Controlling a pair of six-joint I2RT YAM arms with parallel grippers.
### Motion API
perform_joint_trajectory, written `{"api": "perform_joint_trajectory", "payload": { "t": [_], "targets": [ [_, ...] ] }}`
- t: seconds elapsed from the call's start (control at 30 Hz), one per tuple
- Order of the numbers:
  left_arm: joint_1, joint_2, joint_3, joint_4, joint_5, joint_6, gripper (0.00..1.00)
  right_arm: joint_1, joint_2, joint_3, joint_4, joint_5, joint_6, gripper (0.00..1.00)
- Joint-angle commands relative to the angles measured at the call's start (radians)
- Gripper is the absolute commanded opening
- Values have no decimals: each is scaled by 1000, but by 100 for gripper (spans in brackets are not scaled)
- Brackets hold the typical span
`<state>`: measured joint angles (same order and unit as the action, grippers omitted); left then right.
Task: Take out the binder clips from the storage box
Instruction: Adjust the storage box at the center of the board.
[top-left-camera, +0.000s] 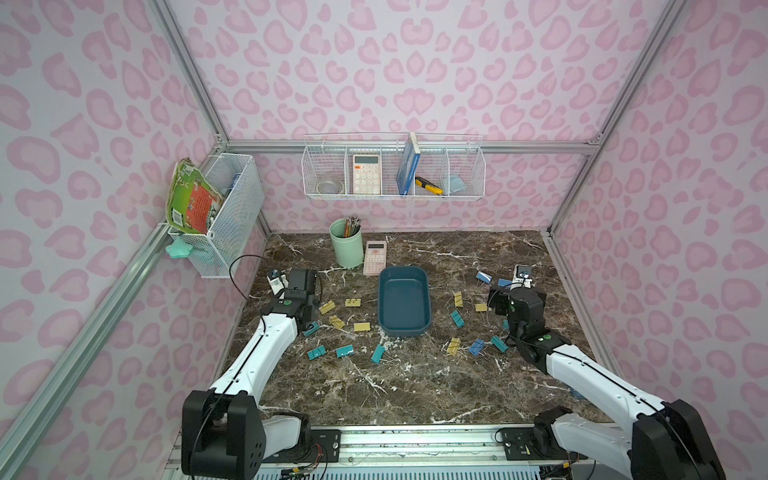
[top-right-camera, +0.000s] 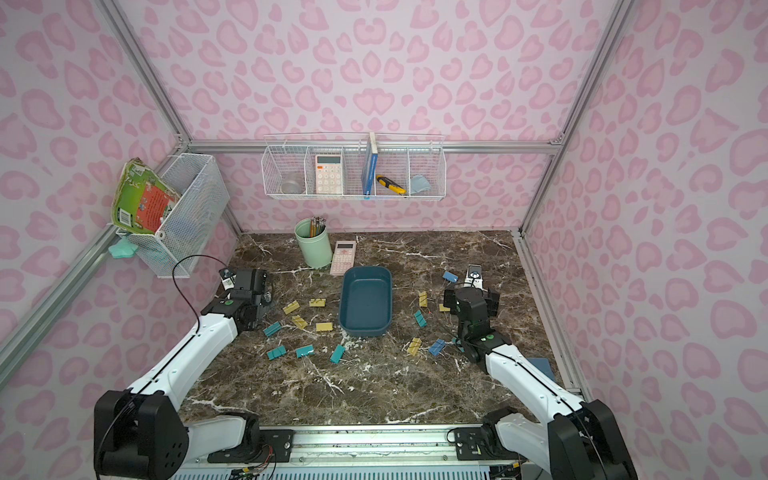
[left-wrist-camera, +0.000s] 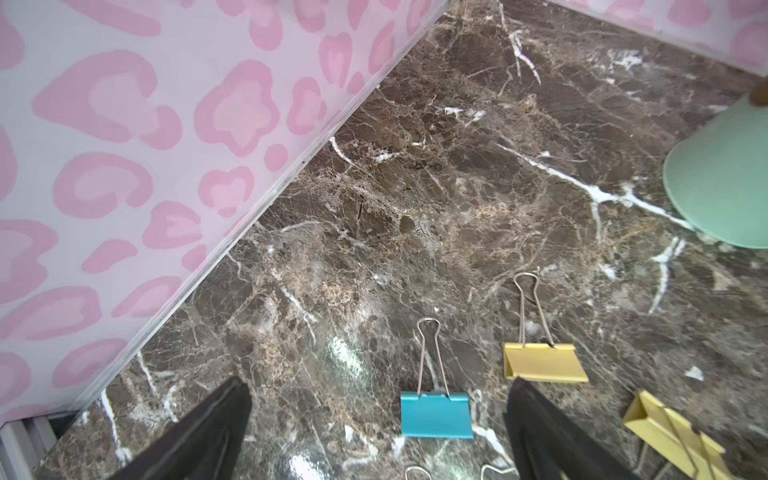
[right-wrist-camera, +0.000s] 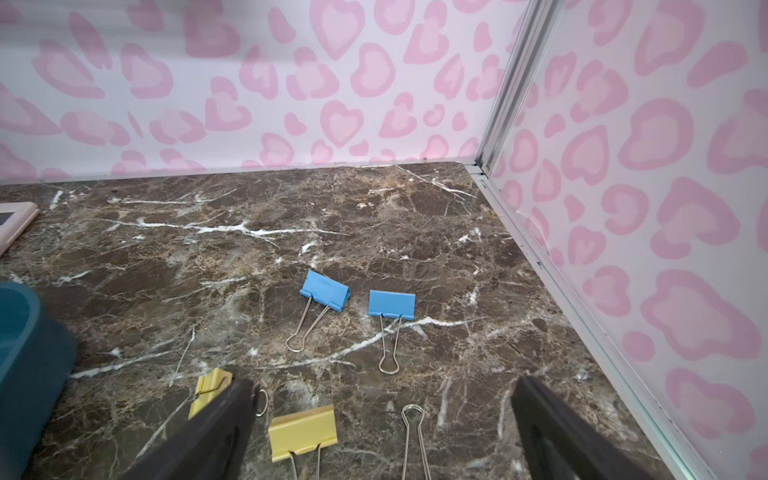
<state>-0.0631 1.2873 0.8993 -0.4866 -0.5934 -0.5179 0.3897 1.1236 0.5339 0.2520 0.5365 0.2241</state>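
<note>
The dark teal storage box (top-left-camera: 404, 303) (top-right-camera: 365, 301) stands mid-table with nothing inside it. Binder clips lie scattered on the marble on both sides of it: yellow (top-left-camera: 327, 307) and teal (top-left-camera: 318, 353) ones to its left, and yellow (top-left-camera: 453, 346), teal (top-left-camera: 457, 318) and blue (top-left-camera: 476, 347) ones to its right. My left gripper (left-wrist-camera: 377, 384) is open above a teal clip (left-wrist-camera: 436, 415), with a yellow clip (left-wrist-camera: 544, 363) by one finger. My right gripper (right-wrist-camera: 385, 382) is open over a yellow clip (right-wrist-camera: 301, 432). Two blue clips (right-wrist-camera: 326, 291) (right-wrist-camera: 392, 304) lie beyond it. Neither gripper holds anything.
A mint-green cup (top-left-camera: 347, 247) of pencils and a pink calculator (top-left-camera: 375, 257) stand behind the box. White wire baskets hang on the back wall (top-left-camera: 392, 174) and on the left wall (top-left-camera: 224, 212). Each arm is near a side wall.
</note>
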Motion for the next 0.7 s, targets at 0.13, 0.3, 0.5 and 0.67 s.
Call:
{"api": "perform_joint_trajectory", "payload": {
  "t": [0.13, 0.3, 0.5, 0.67],
  "targets": [
    [15, -13, -1, 59, 69, -9, 99, -13, 44, 90, -73, -370, 91, 99],
    [15, -39, 25, 25, 138, -41, 99, 131, 219, 236, -203, -397, 146, 100],
    [14, -47, 53, -41, 157, -74, 99, 271, 501, 466, -386, -408, 244, 65],
    [14, -89, 41, -54, 165, -80, 99, 275, 618, 547, -414, -452, 295, 56]
  ]
}}
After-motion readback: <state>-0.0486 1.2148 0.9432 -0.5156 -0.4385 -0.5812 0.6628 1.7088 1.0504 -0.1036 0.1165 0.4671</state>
